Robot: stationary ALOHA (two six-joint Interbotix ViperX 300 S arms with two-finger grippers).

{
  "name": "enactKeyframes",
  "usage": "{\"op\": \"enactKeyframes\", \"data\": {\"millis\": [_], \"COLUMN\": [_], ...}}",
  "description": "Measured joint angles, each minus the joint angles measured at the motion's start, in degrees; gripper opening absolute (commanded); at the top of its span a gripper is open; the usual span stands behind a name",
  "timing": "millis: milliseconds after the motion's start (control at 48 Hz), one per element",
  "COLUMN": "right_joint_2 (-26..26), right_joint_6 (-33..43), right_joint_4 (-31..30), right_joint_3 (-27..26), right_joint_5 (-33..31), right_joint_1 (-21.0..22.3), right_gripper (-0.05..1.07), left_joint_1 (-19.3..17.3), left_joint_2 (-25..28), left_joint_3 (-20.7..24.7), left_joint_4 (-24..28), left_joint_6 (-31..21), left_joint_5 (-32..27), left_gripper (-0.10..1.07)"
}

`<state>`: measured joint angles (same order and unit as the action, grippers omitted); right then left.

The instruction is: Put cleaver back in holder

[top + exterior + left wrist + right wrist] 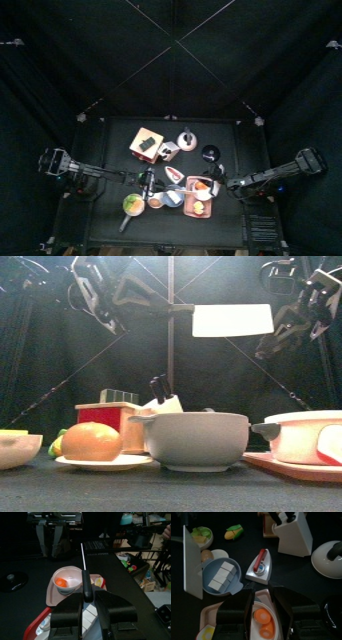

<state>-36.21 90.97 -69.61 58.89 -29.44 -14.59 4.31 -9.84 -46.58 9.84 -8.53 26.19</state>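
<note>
High above the tabletop [160, 496], upper middle of the front view: cleaver [231, 319] in the air, blade broadside to that camera, pale and rectangular, dark handle pointing to frame left. Not in the holder.

Left gripper [88, 595]: fingers [69, 612] closed narrow on the cleaver handle. In the left wrist view the blade is edge-on, a thin bright line running up from between the fingers. Below it is a pink cup [67, 582] with something orange inside.

Right gripper [262, 597]: fingers wide apart, nothing between them. It hangs over a pink tray [218, 614] carrying orange carrot slices [263, 619], lower middle of the right wrist view. The cleaver blade shows at the left edge of that view as a long grey strip.

Knife block [294, 534]: white, standing on the tabletop, black handles sticking out of its top; upper right of the right wrist view. In the front view it sits lower middle, mostly behind a grey bowl [197, 438]. Well apart from the cleaver, which is higher and to frame right.

Also on the tabletop:
- red box with a slotted top [112, 414], just left of the knife block in the front view
- round orange fruit on a plate [91, 442], lower left
- pale pink pot [315, 436], lower right
- blue-grey bowl of white cubes [222, 575]
</note>
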Motion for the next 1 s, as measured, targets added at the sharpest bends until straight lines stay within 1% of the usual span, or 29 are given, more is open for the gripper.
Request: {"op": "enactKeyframes", "data": {"millis": [167,250,312,375,458,562,667,750,833,938,1000], "right_joint_2": [0.09,0.79,1.58,2.55,3.78,6.50,9.32,11.25,13.54,16.88,19.95], "right_joint_6": [0.62,0.62,0.62,0.79,1.67,5.62,8.88,9.93,10.63,10.72,10.72], "right_joint_4": [0.35,-0.44,-0.70,-0.79,-0.44,0.26,-0.35,-2.29,-5.98,-10.72,-13.45], "right_joint_3": [-1.67,-3.08,-3.96,-4.66,-5.80,-7.65,-8.88,-9.93,-11.43,-13.36,-14.94], "right_joint_5": [-0.26,-0.18,-0.18,-0.26,-0.09,0.26,0.53,0.53,0.79,0.97,1.05], "right_joint_1": [2.99,4.83,7.03,9.93,13.36,18.46,21.71,23.38,24.17,24.35,24.43], "right_gripper": [0.68,0.68,0.68,0.68,0.68,0.68,0.67,0.67,0.66,0.65,0.63], "left_joint_1": [-0.53,-0.79,-1.14,-1.41,-2.11,-3.52,-5.10,-6.24,-7.82,-11.16,-13.01], "left_joint_2": [-0.97,-2.55,-4.31,-6.68,-9.67,-13.62,-17.75,-20.74,-23.47,-26.72,-28.13], "left_joint_3": [0.00,0.00,0.00,0.00,0.09,0.35,0.70,0.70,0.70,0.79,1.23], "left_joint_4": [-0.88,-2.99,-5.36,-8.70,-11.78,-13.18,-13.54,-13.62,-13.54,-13.71,-13.71], "left_joint_6": [0.00,-0.26,-0.18,-0.35,-0.18,-0.26,-0.18,-0.26,-0.26,-0.44,-0.44], "left_joint_5": [-3.08,-5.98,-9.05,-13.89,-19.86,-25.84,-31.38,-35.42,-39.38,-44.47,-47.20], "left_gripper": [0.54,0.54,0.54,0.54,0.54,0.54,0.54,0.54,0.54,0.54,0.54]}}
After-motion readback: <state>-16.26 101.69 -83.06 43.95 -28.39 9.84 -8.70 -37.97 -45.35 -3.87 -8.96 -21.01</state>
